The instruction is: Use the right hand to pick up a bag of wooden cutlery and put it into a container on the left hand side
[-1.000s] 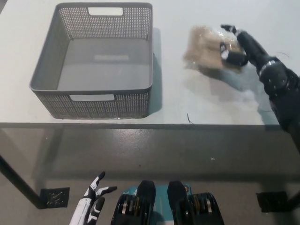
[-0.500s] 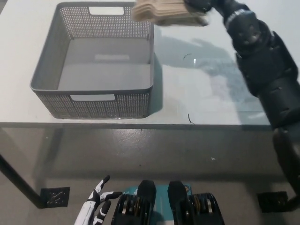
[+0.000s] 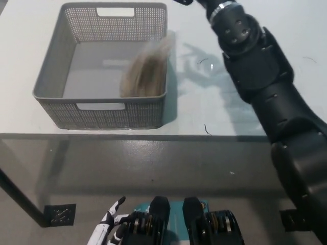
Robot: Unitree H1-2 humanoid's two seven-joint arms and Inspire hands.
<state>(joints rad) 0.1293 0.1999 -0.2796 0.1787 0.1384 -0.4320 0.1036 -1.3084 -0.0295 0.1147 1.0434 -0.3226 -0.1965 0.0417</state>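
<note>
The black right hand is seen only as a sliver at the top edge, but it is open. The bag of wooden cutlery, blurred, is found apart from that hand, nearer the robot and to the hand's left, inside the grey basket against its right wall. The basket is carried by the desk. The white left hand is rested low, well apart, fingers spread and empty.
</note>
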